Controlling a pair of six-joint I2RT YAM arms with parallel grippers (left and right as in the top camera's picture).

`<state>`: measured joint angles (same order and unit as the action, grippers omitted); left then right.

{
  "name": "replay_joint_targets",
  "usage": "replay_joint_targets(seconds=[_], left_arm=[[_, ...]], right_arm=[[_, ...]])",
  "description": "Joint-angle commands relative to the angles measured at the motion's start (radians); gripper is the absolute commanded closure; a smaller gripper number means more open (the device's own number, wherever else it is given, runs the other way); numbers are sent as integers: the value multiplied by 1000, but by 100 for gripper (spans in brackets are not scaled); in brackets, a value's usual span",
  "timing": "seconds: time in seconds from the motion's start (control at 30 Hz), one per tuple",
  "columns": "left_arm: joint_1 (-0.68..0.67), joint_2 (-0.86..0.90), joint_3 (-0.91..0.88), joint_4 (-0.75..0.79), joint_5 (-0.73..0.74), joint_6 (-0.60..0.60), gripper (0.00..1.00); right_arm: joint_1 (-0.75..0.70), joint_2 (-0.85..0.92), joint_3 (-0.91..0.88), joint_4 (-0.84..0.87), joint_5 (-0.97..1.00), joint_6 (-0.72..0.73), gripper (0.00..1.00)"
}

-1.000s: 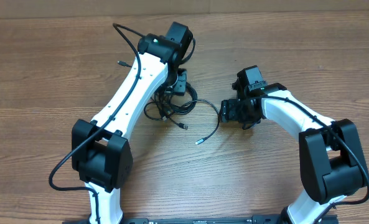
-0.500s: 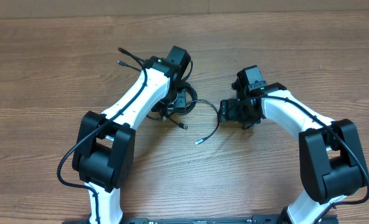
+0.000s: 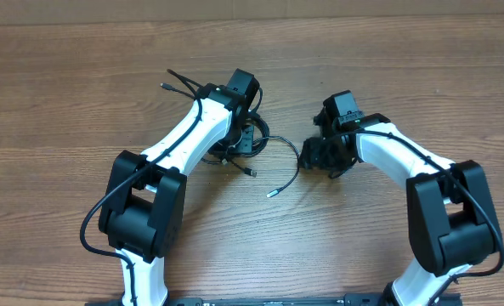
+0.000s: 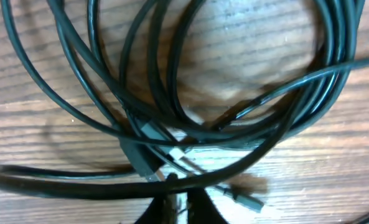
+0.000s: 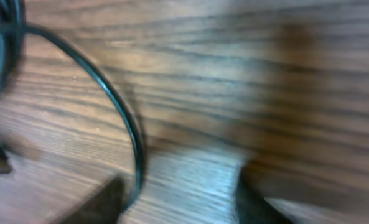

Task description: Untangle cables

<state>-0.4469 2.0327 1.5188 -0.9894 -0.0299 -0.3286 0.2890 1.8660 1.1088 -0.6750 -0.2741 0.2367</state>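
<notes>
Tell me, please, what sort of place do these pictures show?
Probably a robotics lab or test bench, though little beyond the table shows. A left arm and a right arm work over a wood-grain table that holds a bunch of thin black cables.

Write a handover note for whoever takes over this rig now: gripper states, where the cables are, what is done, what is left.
Left gripper: low over the cable tangle, fingers close together; grip unconfirmed.
Right gripper: open, one loose strand passing beside a finger.
Cables: bunched on the table under the left gripper; one silver-tipped plug lies free.
Done: nothing separated yet.
Left: pull each cord clear.
</notes>
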Motion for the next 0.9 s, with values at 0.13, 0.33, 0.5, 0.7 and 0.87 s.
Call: replay_joint_targets(seconds=[0.13, 0.33, 0.5, 0.7, 0.87], left_arm=[[43, -9, 56, -134, 101, 214, 69], [70, -12, 289, -186, 391, 266, 56], [42, -7, 315, -109, 416, 239, 58], [-56, 14, 268, -106, 399, 227, 59], [-115, 28, 229, -84, 286, 203, 58]], right_arm=[[3, 25, -10, 1, -95, -2, 89], [3, 25, -10, 16, -96, 26, 73], [-53, 25, -10, 39, -161, 25, 46], [-248, 25, -10, 77, -390, 54, 31], [-394, 25, -10, 18, -371, 66, 26]])
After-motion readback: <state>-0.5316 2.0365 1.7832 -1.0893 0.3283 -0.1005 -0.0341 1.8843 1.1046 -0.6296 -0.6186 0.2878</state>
